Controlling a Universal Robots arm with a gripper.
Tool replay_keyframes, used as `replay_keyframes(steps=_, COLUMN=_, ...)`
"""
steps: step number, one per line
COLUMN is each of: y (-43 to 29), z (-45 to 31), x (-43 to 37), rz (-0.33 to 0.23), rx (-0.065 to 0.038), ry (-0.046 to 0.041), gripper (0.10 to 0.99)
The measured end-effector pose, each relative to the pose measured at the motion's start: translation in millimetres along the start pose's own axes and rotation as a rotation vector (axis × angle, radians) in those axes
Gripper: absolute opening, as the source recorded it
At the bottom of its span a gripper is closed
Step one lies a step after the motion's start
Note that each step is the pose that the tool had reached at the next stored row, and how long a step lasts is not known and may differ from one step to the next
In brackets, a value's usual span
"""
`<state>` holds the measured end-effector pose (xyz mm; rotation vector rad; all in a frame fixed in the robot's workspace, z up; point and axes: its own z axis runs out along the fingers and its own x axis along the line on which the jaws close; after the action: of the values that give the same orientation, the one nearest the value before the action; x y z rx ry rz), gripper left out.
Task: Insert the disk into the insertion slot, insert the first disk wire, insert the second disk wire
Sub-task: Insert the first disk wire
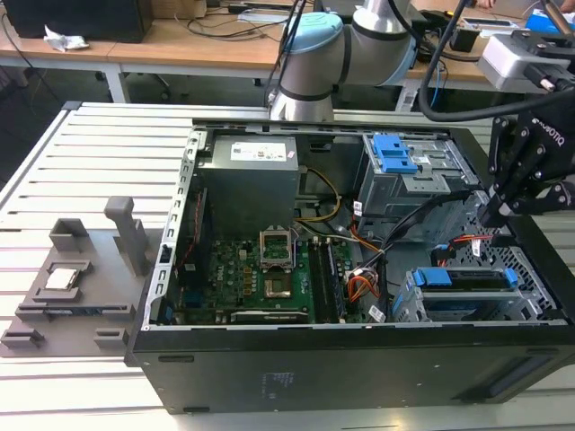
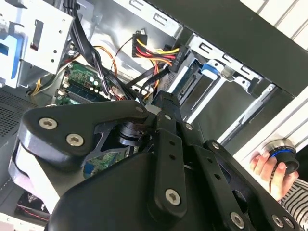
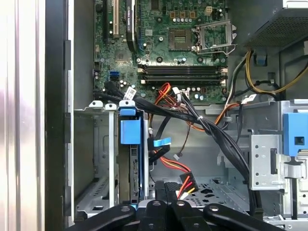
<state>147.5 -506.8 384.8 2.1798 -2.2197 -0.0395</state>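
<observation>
Beneath the black gripper (image 1: 497, 215), fingers closed together, the silver hard drive in its bright blue plastic carrier (image 1: 434, 277) sits inside the silver perforated sheet-metal bay (image 1: 406, 303). A red-yellow-black wire plug (image 3: 186, 182) lies just beside the gripper's tips.

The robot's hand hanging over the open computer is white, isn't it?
Not white: the hand is black, as the exterior view shows. The rest is right: it hangs over the open computer, at the exterior view's right.
</observation>
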Motion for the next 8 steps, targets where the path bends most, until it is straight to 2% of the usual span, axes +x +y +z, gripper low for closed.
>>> replay_keyframes(steps=8, y=-3.8, z=2.6, x=-5.9, rz=0.0, rx=0.0, ry=-0.0001, gripper=0.106)
